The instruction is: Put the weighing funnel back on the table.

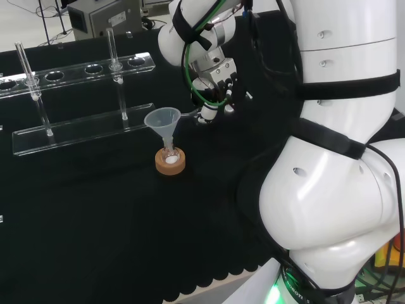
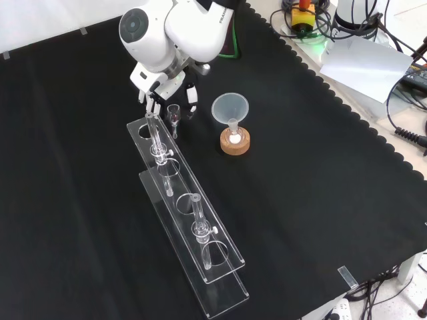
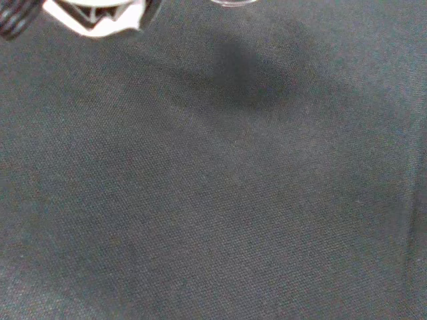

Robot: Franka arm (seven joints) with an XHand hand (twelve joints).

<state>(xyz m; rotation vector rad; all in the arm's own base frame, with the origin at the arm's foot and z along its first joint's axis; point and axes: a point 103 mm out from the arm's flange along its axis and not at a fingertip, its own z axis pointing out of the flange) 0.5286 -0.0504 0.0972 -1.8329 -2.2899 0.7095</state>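
Note:
In the front view the hand (image 2: 167,85) hangs low over the cloth at the far end of the rack, fingers curled down around the weighing funnel (image 2: 174,115), a small clear cup with its short stem pointing downward. In the head view the hand (image 1: 217,85) sits right of the big funnel, and the weighing funnel's clear stem (image 1: 190,114) pokes out leftward from its fingertips. I cannot tell whether the stem touches the cloth. The wrist view has a white part of the hand (image 3: 93,17) and a clear rim (image 3: 233,3) over black cloth.
The big funnel (image 2: 230,107) stands mouth up in a small flask on a cork ring (image 2: 235,144), close beside the hand. A clear two-tier tube rack (image 2: 190,220) with glass tubes runs toward the front view's bottom; its near end lies just below the hand.

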